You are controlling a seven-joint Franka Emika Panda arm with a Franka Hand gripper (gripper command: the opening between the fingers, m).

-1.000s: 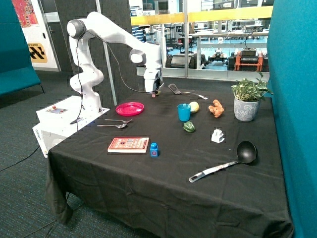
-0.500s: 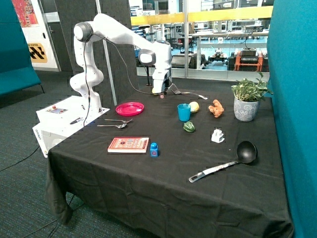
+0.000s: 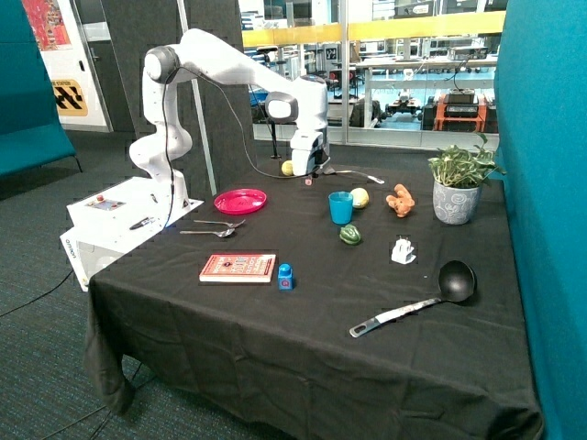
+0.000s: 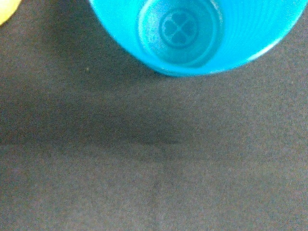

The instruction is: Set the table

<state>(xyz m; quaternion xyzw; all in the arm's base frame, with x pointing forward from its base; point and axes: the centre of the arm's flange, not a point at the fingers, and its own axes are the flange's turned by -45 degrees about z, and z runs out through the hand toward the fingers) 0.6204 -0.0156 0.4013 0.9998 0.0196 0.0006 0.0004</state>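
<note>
Outside view, L to R: white robot base [image 3: 110,215] stands beside the table [image 3: 275,321], which spreads wide under & in front of everything, black cloth top & sides. On it nr the base: pink plate [image 3: 240,200], two spoons [image 3: 213,228] just in front of it, red book [image 3: 238,268] closer to the front edge w/ a small blue block [image 3: 285,277] just beside it. Gripper [image 3: 309,172] hangs low over the table's far side, nr a yellow ball [image 3: 287,168] & a spatula [image 3: 353,172]; table surface lies directly below it. Can't tell if fingers are apart or together. Next: blue cup [image 3: 340,207], upright, w/ a yellow fruit [image 3: 359,197] behind it & a green item [image 3: 349,235] in front. Then orange toy [image 3: 399,200], white adapter [image 3: 403,250], black ladle [image 3: 417,298] nr the front, potted plant [image 3: 459,183] at the far corner.

Wrist view: looks down into the blue cup [image 4: 192,33], empty inside; black cloth fills the rest.
</note>
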